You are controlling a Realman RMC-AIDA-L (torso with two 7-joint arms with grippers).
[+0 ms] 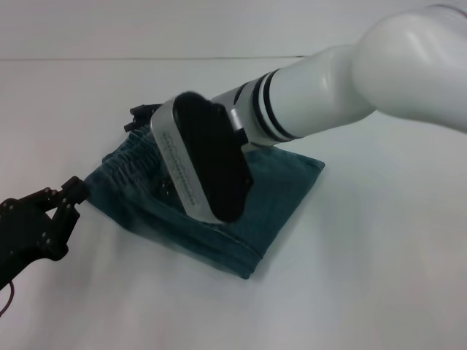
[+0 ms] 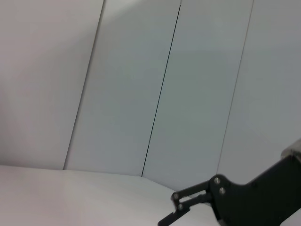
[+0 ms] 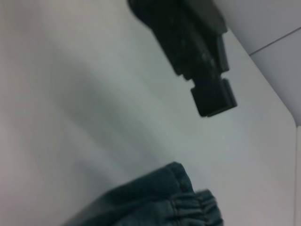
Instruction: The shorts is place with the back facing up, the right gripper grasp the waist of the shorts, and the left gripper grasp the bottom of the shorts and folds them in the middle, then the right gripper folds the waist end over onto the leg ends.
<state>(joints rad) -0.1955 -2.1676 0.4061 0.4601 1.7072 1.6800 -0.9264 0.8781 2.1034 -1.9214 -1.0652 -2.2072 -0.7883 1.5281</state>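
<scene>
Shorts (image 1: 219, 211): I am seeing them lying folded on the white counter (image 1: 379, 277), a denim slab near the middle of the head view, already doubled lengthwise.
Long axis: it is running diagonally, from the gathered elastic waist (image 1: 128, 164) at my left and slightly farther side to the leg ends toward my right; the near corner is pointing toward me at the bottom edge of the fold.
Waist in the right wrist view: the elastic corner (image 3: 188, 200) is showing low in that picture, lying flat on the counter with bare surface around it.
Right hand (image 1: 142, 117): I am reading only its dark tips past the waist's far edge, since the wrist housing is covering most of it; the right wrist view shows a dark finger block (image 3: 211, 96) above the counter, apart from the cloth. I cannot tell how far it is parted.
Right arm: it is reaching in from my upper right, sloping down across the shorts, its wrist hanging over the middle of the fabric.
Left hand (image 1: 71, 195): it is sitting low at my left, fingers (image 1: 75, 187) drawn close together right at the waist's left corner; whether it is pinching cloth I cannot tell.
Left wrist view: it is showing wall panels, the white counter and a black linkage (image 2: 197, 200) only.
</scene>
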